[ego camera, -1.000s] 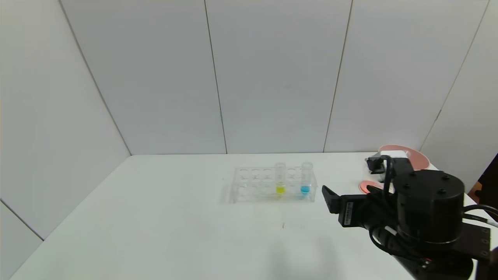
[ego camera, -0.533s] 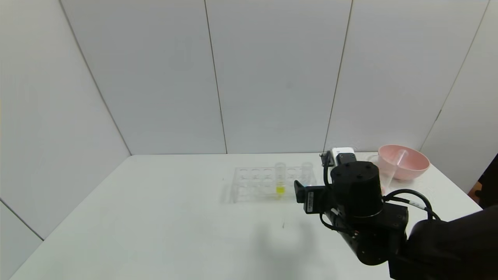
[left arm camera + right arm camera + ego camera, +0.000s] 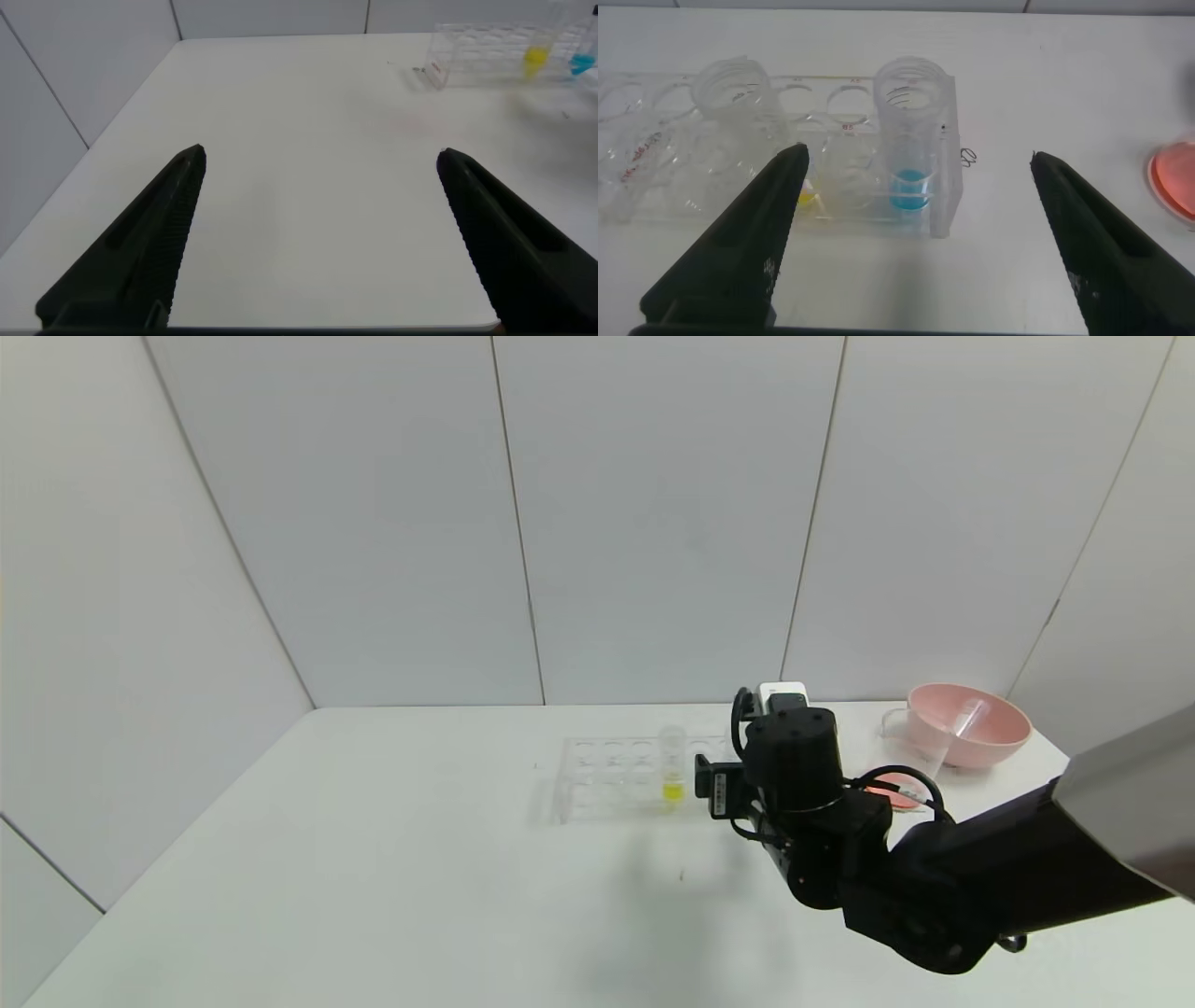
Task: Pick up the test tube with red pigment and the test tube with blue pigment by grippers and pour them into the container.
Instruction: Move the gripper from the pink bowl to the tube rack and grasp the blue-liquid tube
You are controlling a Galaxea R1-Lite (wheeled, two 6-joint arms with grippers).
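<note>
Swinging the right arm in from the pink-bowl side over the last second, I had brought the right gripper [image 3: 910, 243] up to the near side of the tube rack [image 3: 654, 177], so that in the head view the arm now covered the corner where the blue tube had been plain to see a moment earlier. From the right wrist, the test tube with blue pigment [image 3: 910, 149] stood upright in the end hole of the rack, framed between the two spread fingers, which were not yet touching it. I judged that the red step was behind me: a clear tube [image 3: 962, 723] lay tilted in the clear beaker in front of the pink bowl [image 3: 971, 723], and a reddish patch [image 3: 882, 793] showed just beyond the arm.

The left gripper [image 3: 322, 233] hung open over bare counter [image 3: 299, 112], well apart from the rack, idle.

Crowding the approach, the test tube with yellow pigment [image 3: 733, 112] stood two holes along from the blue one, close to one finger's path, and the rack's clear wall sat in front of the lower part of the tube. I reckoned the grasp would have to land on the upper part of the tube, above the rack's top plate, without nudging its yellow neighbour or dragging the light rack along the counter.
</note>
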